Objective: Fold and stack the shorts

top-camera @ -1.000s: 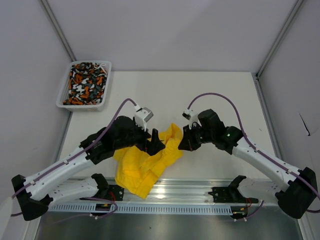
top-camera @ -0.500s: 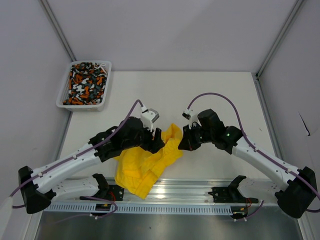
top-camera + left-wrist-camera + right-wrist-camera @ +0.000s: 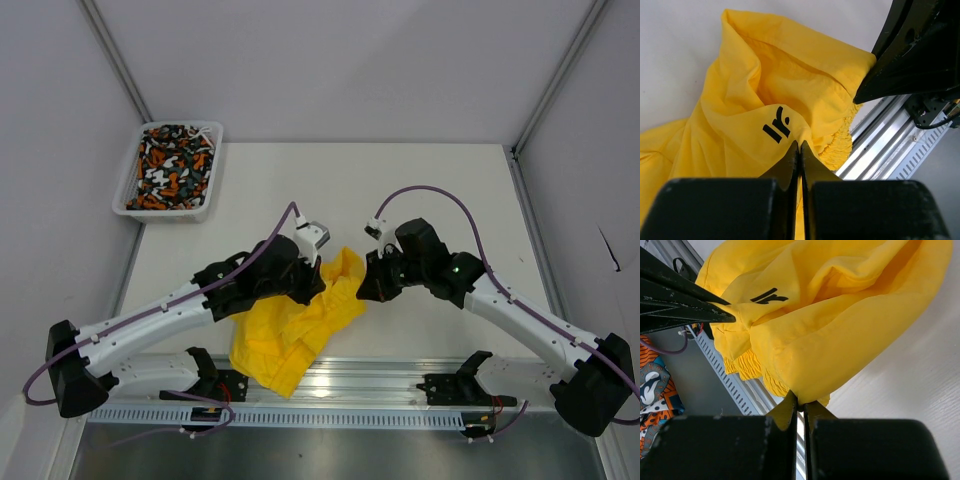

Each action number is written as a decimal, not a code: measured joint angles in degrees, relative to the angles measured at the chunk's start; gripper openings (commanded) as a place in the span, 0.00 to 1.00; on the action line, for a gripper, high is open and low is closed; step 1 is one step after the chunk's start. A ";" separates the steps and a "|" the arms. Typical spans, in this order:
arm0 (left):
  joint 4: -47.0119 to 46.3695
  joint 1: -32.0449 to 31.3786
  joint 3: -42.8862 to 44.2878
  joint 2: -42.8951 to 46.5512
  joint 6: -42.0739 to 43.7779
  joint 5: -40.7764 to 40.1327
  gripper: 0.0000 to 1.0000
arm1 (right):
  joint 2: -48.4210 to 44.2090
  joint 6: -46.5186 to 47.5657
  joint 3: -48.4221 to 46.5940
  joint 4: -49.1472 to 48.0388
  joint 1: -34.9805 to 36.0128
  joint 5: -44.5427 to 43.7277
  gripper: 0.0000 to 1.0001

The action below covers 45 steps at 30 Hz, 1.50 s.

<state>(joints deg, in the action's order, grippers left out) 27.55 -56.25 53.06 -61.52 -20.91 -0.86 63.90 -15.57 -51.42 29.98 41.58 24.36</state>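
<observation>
- A white mesh basket (image 3: pixel 160 213) stood at the far left corner of the desk (image 3: pixel 400 190). The patterned shorts (image 3: pixel 175 165) lay crumpled inside it and filled it almost to the rim.
- The yellow shorts (image 3: pixel 285 335) lay bunched on the near middle of the desk, between the two arms. Their lower part reached over the metal rail (image 3: pixel 380 375) at the near edge.
- The left fingers (image 3: pixel 790 162) were pressed together on a fold of the yellow cloth, just beside a small black mark (image 3: pixel 776 126) printed on it.
- The right fingers (image 3: pixel 815 415) were together too, clamped on a lower edge of the same yellow cloth.
- In the top view both pairs of fingers showed at the yellow cloth; the grips showed up close in the wrist views.
- The black mark could not be read.
- The patterned shorts were too crumpled to tell the legs from the waist.
- Only a part of the gathered yellow waistband (image 3: pixel 837 145) was visible, the rest was folded under.
</observation>
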 measured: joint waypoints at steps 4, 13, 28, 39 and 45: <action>0.59 0.00 0.20 0.28 -0.22 -1.88 0.00 | -0.24 -0.07 0.02 0.26 0.00 -0.66 0.00; 15.10 2.75 11.82 3.72 -2.82 -15.82 0.00 | -4.48 -2.60 1.42 4.35 -0.07 -6.67 0.00; 32.92 12.55 34.25 21.99 -6.01 -32.20 0.00 | -6.08 -12.85 -1.55 16.96 1.16 -21.40 0.00; 36.61 12.55 47.50 21.94 -2.32 -30.38 0.00 | -9.86 -13.88 -18.56 25.64 5.68 -20.85 0.00; 32.89 12.57 55.89 20.22 2.71 -28.79 0.00 | -7.56 -11.47 -35.12 32.52 10.69 -11.96 0.00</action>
<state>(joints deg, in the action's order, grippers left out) 60.45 -43.68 108.95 -41.30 -18.20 -29.65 56.34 -27.05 -86.54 62.50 52.27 12.40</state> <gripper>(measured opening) 0.003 0.020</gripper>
